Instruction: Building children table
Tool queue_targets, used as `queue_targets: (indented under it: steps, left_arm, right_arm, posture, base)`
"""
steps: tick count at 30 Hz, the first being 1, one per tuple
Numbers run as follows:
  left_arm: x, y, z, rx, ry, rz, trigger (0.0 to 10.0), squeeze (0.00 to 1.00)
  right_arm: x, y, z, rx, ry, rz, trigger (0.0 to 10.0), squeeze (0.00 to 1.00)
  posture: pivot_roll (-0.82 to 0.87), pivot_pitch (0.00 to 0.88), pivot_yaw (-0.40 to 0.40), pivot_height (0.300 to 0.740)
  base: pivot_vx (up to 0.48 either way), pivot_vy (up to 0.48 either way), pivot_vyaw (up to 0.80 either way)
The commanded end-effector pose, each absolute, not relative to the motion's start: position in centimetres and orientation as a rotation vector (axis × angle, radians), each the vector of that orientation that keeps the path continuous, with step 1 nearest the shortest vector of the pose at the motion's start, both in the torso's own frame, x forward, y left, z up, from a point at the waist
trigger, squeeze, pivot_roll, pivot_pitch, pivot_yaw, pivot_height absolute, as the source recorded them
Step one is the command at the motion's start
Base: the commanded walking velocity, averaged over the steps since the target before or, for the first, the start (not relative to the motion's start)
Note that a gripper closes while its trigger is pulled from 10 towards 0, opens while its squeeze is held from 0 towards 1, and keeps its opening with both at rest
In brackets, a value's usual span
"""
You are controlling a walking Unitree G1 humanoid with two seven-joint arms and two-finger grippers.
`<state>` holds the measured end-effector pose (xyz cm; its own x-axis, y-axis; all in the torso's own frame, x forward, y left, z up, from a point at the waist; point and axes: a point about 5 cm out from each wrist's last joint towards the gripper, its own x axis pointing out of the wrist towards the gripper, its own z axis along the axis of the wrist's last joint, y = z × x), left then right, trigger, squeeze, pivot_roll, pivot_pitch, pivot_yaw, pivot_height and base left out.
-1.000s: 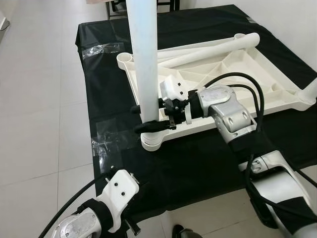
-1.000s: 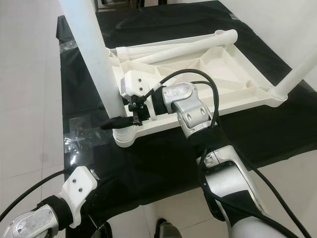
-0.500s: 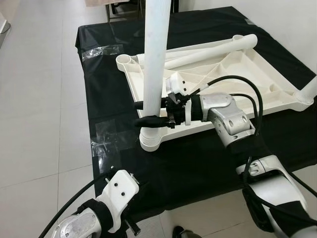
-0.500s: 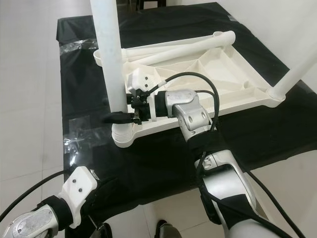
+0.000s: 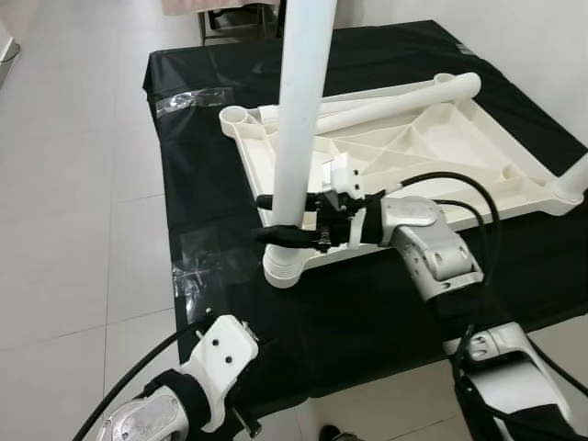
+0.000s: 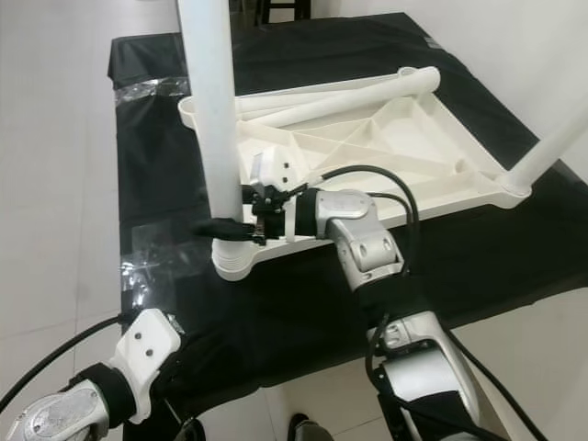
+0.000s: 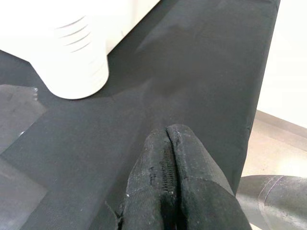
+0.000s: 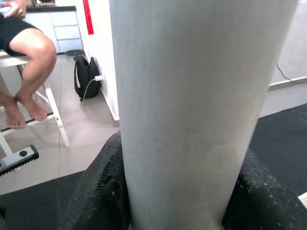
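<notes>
While the upside-down tabletop sits on the black cloth, this is what's showing:

Tabletop: white plastic tabletop (image 5: 432, 147) lying ribbed underside up on the black cloth (image 5: 367, 303), which covers a low surface.

Upright leg: a white leg (image 5: 299, 129) stands in the corner socket (image 5: 280, 266) nearest the robot, leaning a bit rather than dead straight, top running out of frame.

Right gripper: right gripper (image 5: 287, 220) reaches in from the side, its black fingers (image 8: 100, 191) wrapped around the lower part of that leg, one on each side, clamped tight just above the socket.

Left gripper: left gripper (image 7: 167, 191) hangs low by the near edge of the cloth, fingers pressed together with nothing between them, well apart from the tabletop.

Other legs: two loose legs (image 5: 386, 99) lie across the far side of the tabletop; another leg (image 6: 551, 152) stands in the near right corner, angling out of frame.

Tape: clear tape patches (image 5: 207, 262) on the cloth near the socket.

Background: a seated person's bare legs (image 8: 29, 62) and a dark bag (image 8: 87, 76) on the tiled floor (image 5: 73, 184).
</notes>
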<state>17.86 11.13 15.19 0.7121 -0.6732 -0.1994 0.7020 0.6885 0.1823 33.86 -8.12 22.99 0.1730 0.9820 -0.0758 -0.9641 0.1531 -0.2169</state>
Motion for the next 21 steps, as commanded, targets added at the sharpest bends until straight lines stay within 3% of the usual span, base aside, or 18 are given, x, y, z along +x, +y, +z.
queue_targets:
  steps: [1,6,9,10,11,12,14,16,21]
  left_arm:
    - [17.6,11.0,14.6,0.244,0.147,-0.783,10.0,0.0]
    - [17.5,11.0,14.5,0.245,0.147,-0.785,10.0,0.0]
    - [17.4,11.0,14.5,0.247,0.148,-0.783,10.0,0.0]
    - [17.4,11.0,14.4,0.247,0.148,-0.779,10.0,0.0]
    - [17.3,11.0,14.4,0.246,0.148,-0.778,10.0,0.0]
    - [17.3,11.0,14.4,0.246,0.148,-0.778,10.0,0.0]
    - [17.5,11.0,14.4,0.242,0.148,-0.776,10.0,0.0]
    - [17.6,11.0,14.4,0.241,0.148,-0.779,10.0,0.0]
    - [18.5,10.9,14.2,0.251,0.139,-0.793,10.0,0.0]
  right_arm:
    - [33.8,-10.3,15.4,-0.231,0.279,1.262,10.0,0.0]
    - [33.7,-10.7,15.6,-0.241,0.276,1.202,10.0,0.0]
    - [33.3,-11.0,15.4,-0.207,0.274,1.042,10.0,0.0]
    - [32.1,-11.1,14.9,-0.19,0.227,0.598,10.0,0.0]
    - [31.7,-11.5,14.9,-0.185,0.218,0.472,10.0,0.0]
    - [31.7,-11.5,14.9,-0.185,0.218,0.472,10.0,0.0]
    - [26.9,-10.2,13.8,-0.124,0.262,0.41,10.0,0.0]
    - [25.6,-9.9,13.5,-0.118,0.268,0.393,10.0,0.0]
    - [26.7,-10.0,13.9,-0.149,0.205,0.327,10.0,0.0]
  posture:
    - [0.12,0.281,-0.048,0.74]
    - [0.11,0.278,-0.056,0.74]
    - [0.11,0.278,-0.075,0.74]
    - [0.1,0.275,-0.088,0.74]
    - [0.1,0.275,-0.088,0.74]
    - [0.1,0.275,-0.088,0.74]
    - [0.1,0.275,-0.08,0.74]
    - [0.08,0.271,-0.056,0.74]
    - [0.08,0.233,-0.04,0.74]
  base:
    - [0.0,0.0,0.0]
    - [0.0,0.0,0.0]
    - [0.0,0.0,0.0]
    - [0.0,0.0,0.0]
    - [0.0,0.0,0.0]
    - [0.0,0.0,0.0]
    - [0.0,0.0,0.0]
    - [0.0,0.0,0.0]
    - [0.0,0.0,0.0]
